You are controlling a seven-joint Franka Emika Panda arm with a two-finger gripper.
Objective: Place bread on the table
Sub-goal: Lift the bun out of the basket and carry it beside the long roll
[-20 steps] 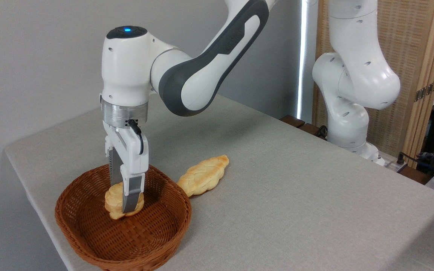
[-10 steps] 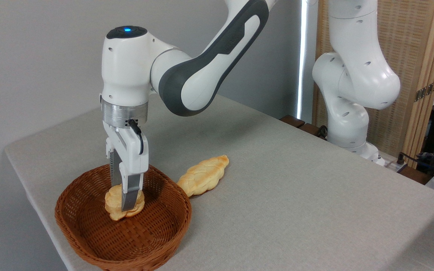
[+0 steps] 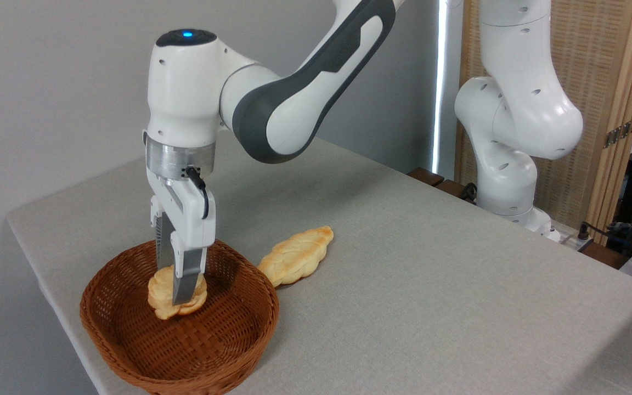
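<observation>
Camera view from the fixed side angle, and the white arm (image 3: 272,104) reaches down from upper right with its hand (image 3: 176,293) pointing straight into the wicker basket (image 3: 184,351). Fingers (image 3: 184,282) are clamped on the bread (image 3: 162,296), the small scalloped bun, pinching it across its width so it is held flat with its pale round face turned up. The near finger crosses the front of the bun; only the far one's tip is hidden behind it. The bun sits low inside the basket, over the woven bottom, and whether its underside touches the weave I cannot tell from this angle.

The basket itself rests at the near-left corner of the tabletop (image 3: 431,285), close to the front edge of the grey cloth. Just beside the basket's right rim lies the braided loaf (image 3: 297,255), flat on the cloth, its near tip close to or touching the rim and its toasted far end pointing away to the upper right. A blue light (image 3: 186,34) glows on top of the wrist housing. Beyond the tabletop's far right side stands a second white arm (image 3: 508,164), with a slatted wooden screen (image 3: 601,99) behind it.
</observation>
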